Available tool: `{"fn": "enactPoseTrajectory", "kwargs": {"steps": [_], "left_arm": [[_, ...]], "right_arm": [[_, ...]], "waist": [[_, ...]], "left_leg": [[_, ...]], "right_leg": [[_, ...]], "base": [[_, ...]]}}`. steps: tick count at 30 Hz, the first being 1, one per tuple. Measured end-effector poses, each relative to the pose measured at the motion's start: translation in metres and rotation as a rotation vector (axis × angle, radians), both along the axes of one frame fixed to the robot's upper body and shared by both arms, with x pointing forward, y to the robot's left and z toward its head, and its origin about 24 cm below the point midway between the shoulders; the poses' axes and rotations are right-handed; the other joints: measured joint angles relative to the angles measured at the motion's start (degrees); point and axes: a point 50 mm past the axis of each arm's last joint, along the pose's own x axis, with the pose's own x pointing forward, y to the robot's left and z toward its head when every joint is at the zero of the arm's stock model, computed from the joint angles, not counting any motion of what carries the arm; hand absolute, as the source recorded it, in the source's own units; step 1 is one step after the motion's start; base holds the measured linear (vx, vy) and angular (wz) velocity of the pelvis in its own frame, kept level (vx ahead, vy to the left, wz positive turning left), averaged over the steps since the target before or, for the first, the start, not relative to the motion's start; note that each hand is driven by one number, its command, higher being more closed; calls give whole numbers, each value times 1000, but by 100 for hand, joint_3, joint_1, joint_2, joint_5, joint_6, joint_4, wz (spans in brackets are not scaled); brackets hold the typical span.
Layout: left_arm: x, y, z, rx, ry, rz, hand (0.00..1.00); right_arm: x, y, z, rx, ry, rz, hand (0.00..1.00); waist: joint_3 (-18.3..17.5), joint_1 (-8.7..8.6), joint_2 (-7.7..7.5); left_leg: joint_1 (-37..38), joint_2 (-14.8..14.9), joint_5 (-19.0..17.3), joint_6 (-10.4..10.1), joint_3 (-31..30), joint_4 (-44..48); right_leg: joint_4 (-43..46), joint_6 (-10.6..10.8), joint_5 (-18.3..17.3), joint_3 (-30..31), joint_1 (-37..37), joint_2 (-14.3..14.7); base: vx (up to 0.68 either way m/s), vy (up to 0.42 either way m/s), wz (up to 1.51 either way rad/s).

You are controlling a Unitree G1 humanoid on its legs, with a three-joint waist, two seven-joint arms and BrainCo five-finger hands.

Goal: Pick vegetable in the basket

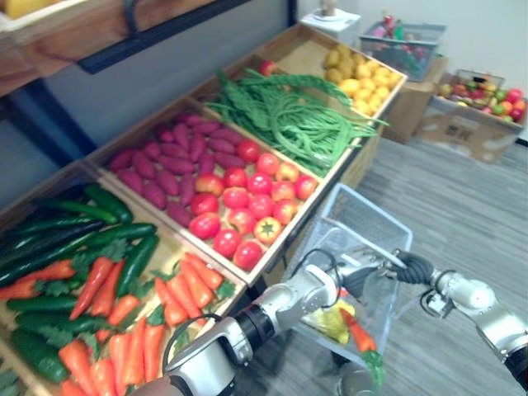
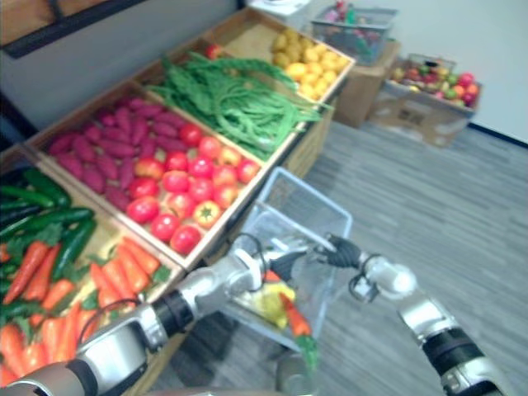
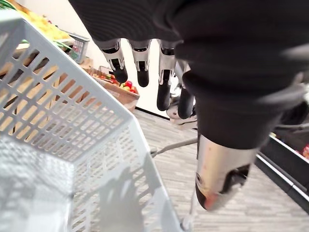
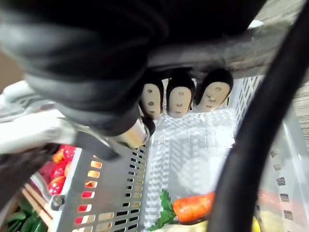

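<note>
Hanging over the mesh basket [image 1: 370, 216] right now is the left hand [image 3: 222, 87], its arm reaching across from the produce stand side. Its fingers [image 3: 164, 92] are straight and slack, nothing between them and the thumb: released, empty.

Over on the other side, the right hand [image 1: 414, 269] is clenched round the basket's handle [image 4: 231, 53]. Its own wrist view shows the dark fingertips [image 4: 179, 100] curled right under that bar, a firm grasp.

Down inside the basket, there's the vegetable: a carrot [image 1: 358, 333] lying on the bottom at the end nearer the robot, leafy green top [image 4: 164, 212] attached. Just beside it lies a yellow item [image 1: 330, 323] (what that one is, I cannot tell).

The basket itself is just beside the crate of tomatoes [image 1: 247, 202], above the grey plank floor [image 1: 462, 206]. Purple sweet potatoes [image 1: 165, 165] fill the space next to the tomatoes. Further along the stand comes a big heap of green beans [image 1: 289, 115], and past those a pile of yellow fruit [image 1: 363, 78]. On the robot's left, the near crate holds dark cucumbers [image 1: 74, 231] and a spread of loose carrots [image 1: 124, 330], tops on.

Well apart, across the floor, a cardboard box [image 1: 474, 132] carries mixed fruit, and a second basket [image 1: 404, 41] stands on a box by the end of the stand.
</note>
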Motion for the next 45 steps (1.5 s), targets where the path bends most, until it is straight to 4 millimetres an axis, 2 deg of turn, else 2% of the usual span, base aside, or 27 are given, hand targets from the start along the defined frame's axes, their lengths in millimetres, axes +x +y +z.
{"fn": "enactPoseTrajectory", "kwargs": {"steps": [2, 4, 5, 6, 8, 10, 11, 13, 14, 16, 17, 18, 20, 22, 23, 24, 25, 26, 28, 31, 34, 36, 45], "left_arm": [[-27, -11, 24, -133, -12, -141, 0], [-61, -17, 53, -313, -8, -301, 0], [-66, -16, 58, -354, 6, -324, 0], [-73, -12, 64, -407, 26, -346, 0], [-76, 0, 68, -439, 45, -343, 0], [-73, 24, 67, -458, 49, -264, 0], [-60, 76, 75, -584, 38, -20, 0], [-56, 96, 77, -656, 43, 76, 0], [-55, 99, 77, -662, 41, 96, 0], [-52, 123, 68, -701, 53, 251, 0], [-50, 145, 63, -747, 52, 400, 0], [-49, 158, 59, -771, 52, 483, 0], [-47, 196, 35, -794, 82, 739, 0], [-47, 232, -8, -700, 186, 987, 0], [-49, 240, -21, -678, 224, 1046, 0], [-54, 254, -45, -648, 303, 1167, 0], [-58, 261, -57, -638, 341, 1234, 0], [-72, 281, -85, -618, 422, 1412, 0], [-93, 303, -111, -604, 470, 1605, 0], [-107, 329, -124, -651, 470, 1819, 0], [-116, 338, -138, -716, 526, 1934, 0], [-133, 347, -148, -741, 538, 2061, 0], [-147, 363, -150, -674, 511, 2149, 0]], "right_arm": [[-9, -12, -19, 13, 42, -111, 100], [-22, -27, -48, 31, 107, -296, 100], [-26, -32, -54, 36, 119, -349, 100], [-39, -43, -67, 55, 154, -457, 100], [-60, -52, -88, 92, 208, -604, 100], [-90, -53, -115, 150, 294, -795, 100], [-150, -51, -151, 246, 443, -1099, 100], [-168, -50, -160, 285, 488, -1208, 100], [-172, -49, -162, 292, 498, -1229, 100], [-186, -44, -168, 319, 527, -1296, 100], [-201, -38, -174, 364, 549, -1368, 100], [-209, -33, -177, 386, 564, -1404, 100], [-226, -21, -184, 452, 593, -1519, 100], [-226, -17, -186, 514, 589, -1589, 100], [-225, -15, -187, 526, 589, -1599, 100], [-225, -14, -187, 533, 592, -1613, 100], [-226, -13, -187, 533, 592, -1617, 100], [-225, -13, -187, 531, 588, -1631, 100], [-226, -14, -187, 529, 581, -1648, 100], [-227, -15, -187, 536, 568, -1693, 100], [-228, -16, -187, 527, 563, -1716, 100], [-226, -17, -186, 520, 559, -1715, 100], [-230, -19, -186, 463, 564, -1744, 100]], "waist": [[-1, 93, -33], [-31, 227, -98], [-36, 278, -104], [-36, 345, -123], [-76, 464, -152], [-208, 489, -226], [-361, 514, -331], [-395, 574, -383], [-407, 596, -393], [-495, 549, -436], [-530, 508, -447], [-551, 512, -467], [-575, 676, -510], [-584, 736, -505], [-597, 736, -503], [-629, 733, -501], [-654, 727, -498], [-722, 706, -489], [-823, 647, -462], [-938, 603, -390], [-980, 530, -314], [-1013, 436, -214], [-995, 408, -161]], "left_leg": [[-150, -6, 47, 68, -313, -3], [-369, -30, 105, 109, -762, -1], [-423, -34, 123, 117, -883, -5], [-521, -40, 168, 133, -1118, -7], [-709, -59, 252, 176, -1450, -31], [-809, -159, 462, 229, -1855, -257], [-881, -404, 804, 317, -2443, -730], [-896, -478, 926, 353, -2553, -863], [-900, -500, 951, 365, -2589, -897], [-1006, -573, 991, 354, -2804, -1003], [-996, -597, 1040, 349, -3015, -1030], [-1005, -597, 1072, 352, -3089, -1055], [-997, -595, 1134, 384, -3197, -1082], [-997, -629, 1145, 395, -3243, -1086], [-997, -634, 1141, 389, -3247, -1096], [-999, -643, 1132, 374, -3250, -1116], [-1002, -646, 1133, 374, -3250, -1123], [-1001, -654, 1133, 375, -3249, -1143], [-989, -661, 1148, 374, -3253, -1215], [-952, -669, 1167, 397, -3256, -1227], [-789, -691, 1164, 395, -3238, -1331], [-666, -697, 1120, 382, -3210, -1366], [-488, -697, 978, 353, -3128, -1365]], "right_leg": [[0, 4, -10, -296, 60, -100], [1, 5, -69, -698, 145, -227], [1, 12, -79, -808, 171, -260], [2, 14, -93, -1037, 231, -312], [2, 7, -138, -1347, 299, -375], [3, 9, -178, -1731, 354, -451], [-19, 58, -287, -2250, 510, -582], [-19, 61, -289, -2347, 515, -630], [-19, 62, -290, -2370, 519, -644], [-21, 89, -369, -2572, 559, -693], [-32, 94, -410, -2749, 646, -696], [-32, 88, -428, -2830, 680, -693], [-33, 58, -454, -2925, 742, -673], [-35, 35, -467, -2968, 781, -701], [-35, 31, -470, -2973, 781, -706], [-42, -8, -495, -2981, 775, -711], [-53, -29, -510, -2981, 769, -712], [-117, -39, -519, -2997, 775, -707], [-156, -40, -519, -3009, 783, -695], [-218, -44, -516, -3023, 826, -686], [-234, -45, -516, -3009, 932, -686], [-281, -62, -530, -2988, 1018, -683], [-399, -51, -526, -2930, 1182, -662]], "base": [[-62, -55, 82], [-41, -39, 94], [-33, -34, 98], [-19, -34, 89], [-16, -46, 93], [15, -32, 132], [23, 2, 149], [2, 21, 76], [-24, 14, 24], [-30, 11, 50], [30, 3, 64], [62, -6, 61], [32, -10, 29], [-18, 8, 13], [-32, 16, 6], [0, 0, 0], [0, 0, 0], [0, 0, 0], [21, -5, 2], [45, -5, -1], [54, 0, -5], [64, 3, -12], [32, -9, -6]]}}
